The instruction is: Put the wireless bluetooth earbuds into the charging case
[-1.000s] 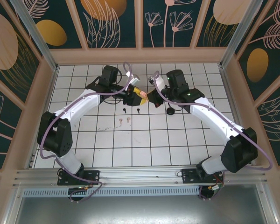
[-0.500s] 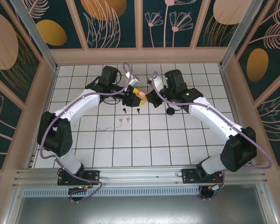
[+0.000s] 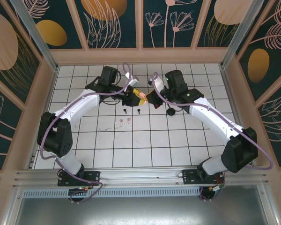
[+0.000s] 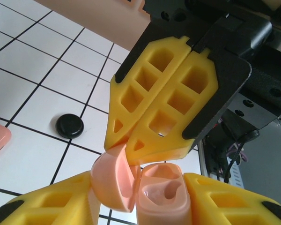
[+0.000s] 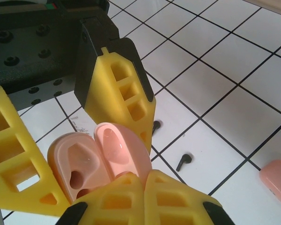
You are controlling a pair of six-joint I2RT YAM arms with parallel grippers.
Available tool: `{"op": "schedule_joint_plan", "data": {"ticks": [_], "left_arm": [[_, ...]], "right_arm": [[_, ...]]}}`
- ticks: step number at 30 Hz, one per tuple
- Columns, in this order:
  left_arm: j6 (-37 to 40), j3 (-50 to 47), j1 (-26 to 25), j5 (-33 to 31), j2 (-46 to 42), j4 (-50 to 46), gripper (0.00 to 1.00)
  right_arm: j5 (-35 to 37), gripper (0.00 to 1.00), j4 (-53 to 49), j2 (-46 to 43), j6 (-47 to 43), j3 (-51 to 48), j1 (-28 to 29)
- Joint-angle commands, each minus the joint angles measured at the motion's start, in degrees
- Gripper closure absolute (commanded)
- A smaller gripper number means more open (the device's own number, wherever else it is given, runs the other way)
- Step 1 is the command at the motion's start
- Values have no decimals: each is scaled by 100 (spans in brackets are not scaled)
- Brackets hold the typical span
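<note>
Pinching charging case point(image 4: 163, 202), left gripper point(image 4: 139, 180), closed right gripper point(image 4: 127, 151) touching lid point(image 4: 112, 183)

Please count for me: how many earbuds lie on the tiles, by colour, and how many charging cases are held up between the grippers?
Black earbuds: 2
Pale pink earbuds: 2
Pink charging case, lid open: 1
Total: 5

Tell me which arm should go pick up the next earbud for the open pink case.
Probably the right. The left jaws grip the open pink case, so that arm is tied up. The right jaws are shut on nothing beside its lid, free to fetch the pink earbuds on the tiles.
</note>
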Motion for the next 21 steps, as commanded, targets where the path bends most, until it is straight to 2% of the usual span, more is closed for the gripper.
{"op": "schedule_joint_plan", "data": {"ticks": [1, 6, 8, 13, 21], "left_arm": [[199, -2, 16, 507, -86, -96, 53], [208, -73, 61, 553, -148, -61, 44], [213, -92, 80, 583, -169, -47, 43], [204, -67, 106, 640, -131, -43, 48], [120, 13, 106, 702, 24, 10, 45]], "right_arm": [[223, 100, -39, -99, -110, -127, -61], [225, 100, -21, -101, -125, -179, -60], [208, 100, -6, -109, -127, -196, -227], [189, 100, 23, -115, -114, -223, -242], [20, 100, 54, -118, -58, -180, -224]]}}
